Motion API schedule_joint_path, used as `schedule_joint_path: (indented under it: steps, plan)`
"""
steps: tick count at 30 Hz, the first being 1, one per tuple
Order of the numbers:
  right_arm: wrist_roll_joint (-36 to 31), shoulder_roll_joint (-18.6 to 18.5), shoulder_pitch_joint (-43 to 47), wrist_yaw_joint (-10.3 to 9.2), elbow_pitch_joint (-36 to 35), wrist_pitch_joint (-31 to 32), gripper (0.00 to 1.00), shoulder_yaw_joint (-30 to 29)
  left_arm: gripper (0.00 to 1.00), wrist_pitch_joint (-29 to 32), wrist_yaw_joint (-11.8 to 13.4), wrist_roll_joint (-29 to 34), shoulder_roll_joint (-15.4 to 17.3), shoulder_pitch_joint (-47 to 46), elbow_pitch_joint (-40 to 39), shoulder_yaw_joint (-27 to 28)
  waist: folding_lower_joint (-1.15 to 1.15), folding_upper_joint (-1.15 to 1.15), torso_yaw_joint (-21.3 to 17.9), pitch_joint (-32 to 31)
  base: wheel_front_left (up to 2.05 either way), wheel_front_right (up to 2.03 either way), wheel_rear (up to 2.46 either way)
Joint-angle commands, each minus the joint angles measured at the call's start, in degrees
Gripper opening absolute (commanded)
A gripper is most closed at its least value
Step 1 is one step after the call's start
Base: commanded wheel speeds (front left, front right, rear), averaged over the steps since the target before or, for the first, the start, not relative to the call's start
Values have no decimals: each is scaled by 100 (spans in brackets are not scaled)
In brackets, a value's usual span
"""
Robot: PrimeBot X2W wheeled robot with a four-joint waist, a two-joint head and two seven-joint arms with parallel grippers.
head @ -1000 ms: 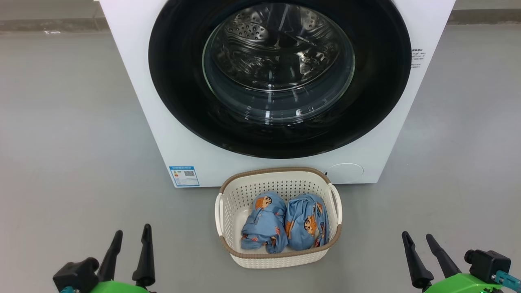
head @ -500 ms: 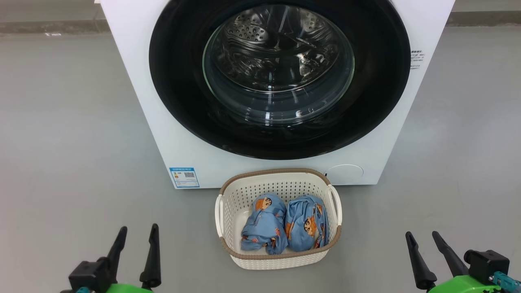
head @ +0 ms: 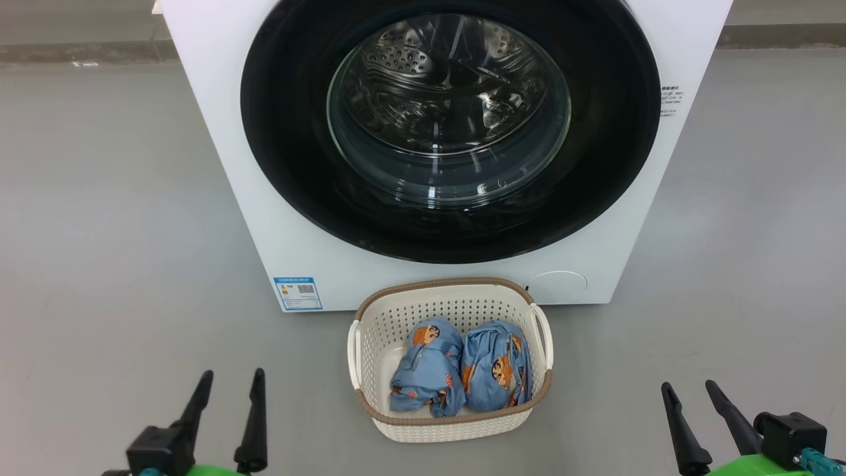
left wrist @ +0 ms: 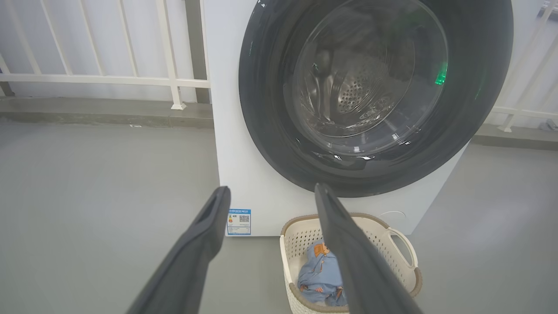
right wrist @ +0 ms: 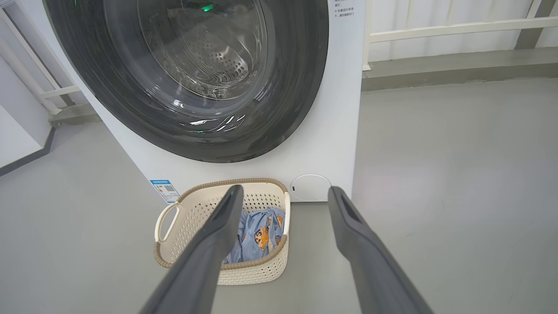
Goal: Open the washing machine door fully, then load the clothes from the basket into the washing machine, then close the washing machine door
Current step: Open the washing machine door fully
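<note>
Below glossy round door (head: 284,165), perforated basket (head: 456,309) of bundled clothes (head: 429,370); left gripper (head: 233,374), right gripper (head: 688,386) spread.

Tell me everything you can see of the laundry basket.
The basket is a small cream-white plastic tub, rounded-rectangular, its walls perforated, with a brown woven-look rim and a loop handle on each side. It stands upright on the grey floor just before the washing machine, below its shut door; whether they touch cannot be told. Two light-blue printed clothes bundles lie side by side inside.
</note>
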Motion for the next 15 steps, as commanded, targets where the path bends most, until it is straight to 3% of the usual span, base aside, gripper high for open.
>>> schedule_joint_path:
  steps: [1, 9, 15]
  plan:
    - [-43, -67, -25, 9, -149, -74, 100, 90, 100, -59, -9, 118, 101, -108, -87, 123, 0, 0, -1, 2, 0, 0, 0]
    - [-45, -62, -6, 9, -169, -74, 100, 67, 100, -59, -9, 328, 111, -120, -88, 67, 0, 0, 1, 16, 28, 28, -56]
    - [-60, -49, -11, 9, -184, -74, 100, 48, 100, -59, -9, 349, 105, -125, -110, 62, 0, 0, -4, 39, 82, 82, -165]
